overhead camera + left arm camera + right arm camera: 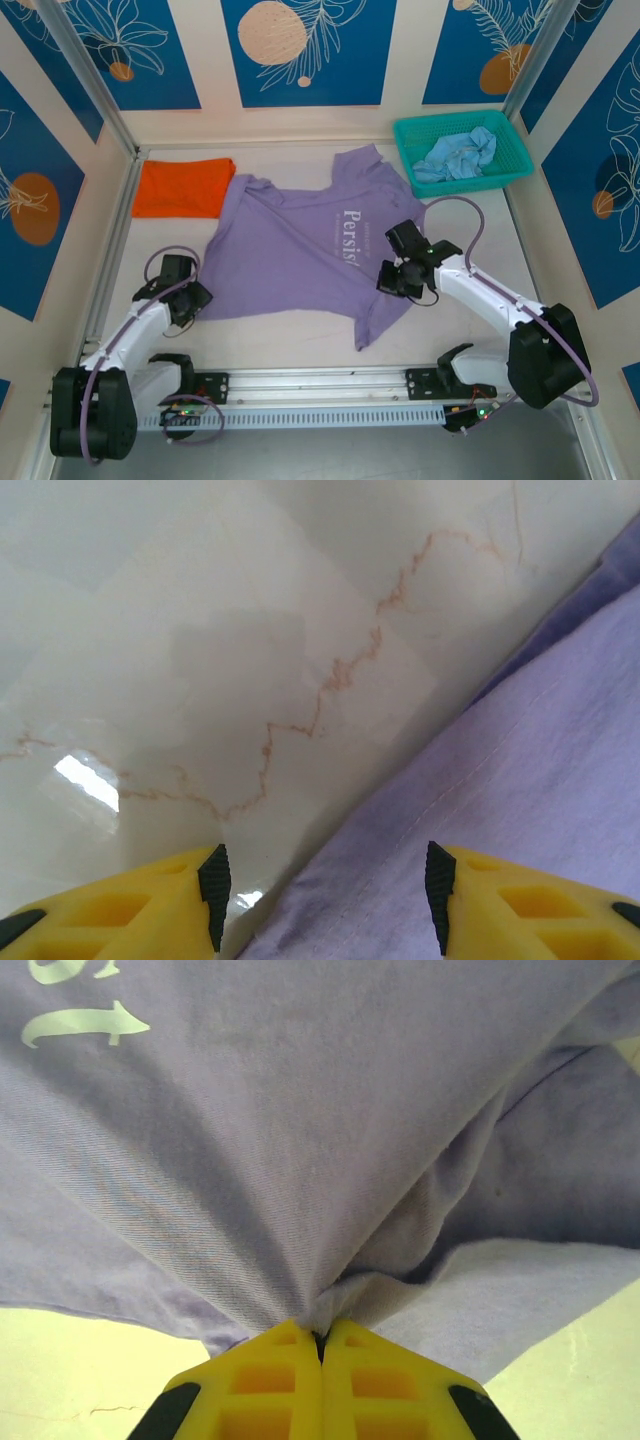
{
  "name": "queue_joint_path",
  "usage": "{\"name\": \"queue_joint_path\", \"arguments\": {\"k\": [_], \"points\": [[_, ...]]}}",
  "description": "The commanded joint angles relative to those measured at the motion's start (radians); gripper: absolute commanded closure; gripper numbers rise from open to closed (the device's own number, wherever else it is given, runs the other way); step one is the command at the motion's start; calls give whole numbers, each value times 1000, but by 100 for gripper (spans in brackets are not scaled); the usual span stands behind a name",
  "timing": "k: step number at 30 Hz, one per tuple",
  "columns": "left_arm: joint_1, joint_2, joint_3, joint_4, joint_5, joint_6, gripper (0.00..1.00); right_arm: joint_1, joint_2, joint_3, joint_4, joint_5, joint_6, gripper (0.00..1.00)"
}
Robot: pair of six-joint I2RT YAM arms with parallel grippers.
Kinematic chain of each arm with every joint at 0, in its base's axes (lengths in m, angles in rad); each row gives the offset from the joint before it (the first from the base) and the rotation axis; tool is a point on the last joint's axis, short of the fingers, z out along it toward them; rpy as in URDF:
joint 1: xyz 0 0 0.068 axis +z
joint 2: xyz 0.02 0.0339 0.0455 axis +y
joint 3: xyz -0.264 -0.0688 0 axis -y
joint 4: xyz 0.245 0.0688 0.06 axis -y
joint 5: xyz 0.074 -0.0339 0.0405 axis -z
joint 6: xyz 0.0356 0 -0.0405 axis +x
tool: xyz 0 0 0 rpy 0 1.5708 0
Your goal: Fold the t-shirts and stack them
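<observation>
Top external: lavender t-shirt (pixel 300 255) is being pinched by the right gripper (pixel 390 284), left gripper (pixel 195 297) parted; orange t-shirt (pixel 185 187) folded, blue t-shirt (pixel 458 155) lying in the basket (pixel 450 122).

Left arm (pixel 130 325) lies low, jaws standing apart; right arm (pixel 490 295) angles inward, jaws clamped on the lavender t-shirt (pixel 300 1140).
</observation>
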Motion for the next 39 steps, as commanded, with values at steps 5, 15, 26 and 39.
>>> {"name": "queue_joint_path", "arguments": {"k": [5, 15, 26, 39], "points": [[9, 58, 3, -44, 63, 4, 42, -62, -4, -68, 33, -3, 22, 81], [6, 269, 63, -59, 196, 19, 48, -136, 134, -29, 72, -59, -25, 72], [8, 302, 98, -57, 141, 7, 61, -213, 66, -39, 99, -85, -61, 68], [8, 265, 73, -33, 143, 31, 65, -189, 85, -61, 147, -159, -39, 64]]}}
